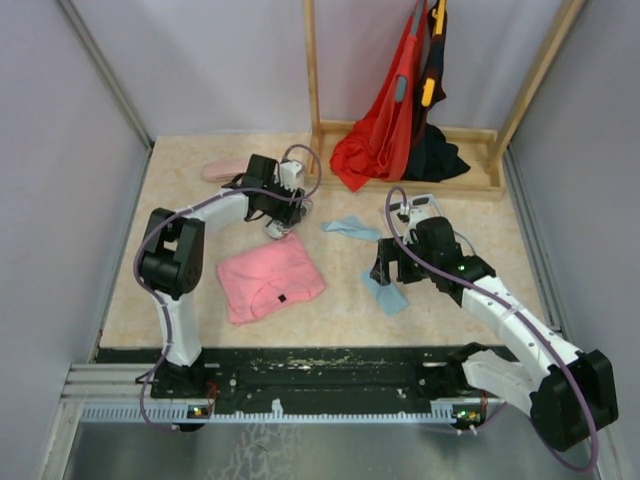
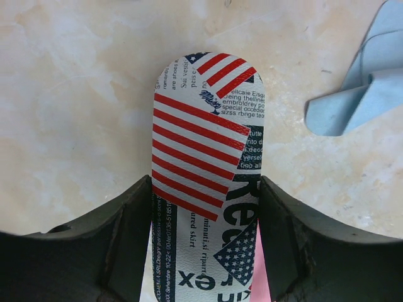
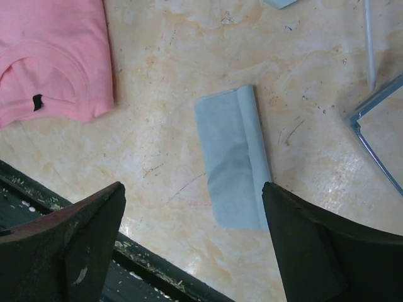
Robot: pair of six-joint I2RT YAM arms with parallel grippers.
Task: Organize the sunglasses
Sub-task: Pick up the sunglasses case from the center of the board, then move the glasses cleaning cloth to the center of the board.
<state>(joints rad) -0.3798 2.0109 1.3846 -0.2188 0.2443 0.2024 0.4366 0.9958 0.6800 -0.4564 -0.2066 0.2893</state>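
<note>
One pair of sunglasses, with a thin grey frame and pale lenses, shows partly at the right edge of the right wrist view, lying on the table. My right gripper hangs open to the left of them, over a folded light-blue cloth, with nothing between its fingers. My left gripper is at the back left. Its two fingers press the sides of a flag-printed glasses case. That case is in my grip, its near end over the edge of a pink shirt.
The pink shirt lies folded at centre left. A pink case sits at the back left. A second light-blue cloth lies mid-table. A red bag hangs on a wooden frame at the back. Walls close both sides.
</note>
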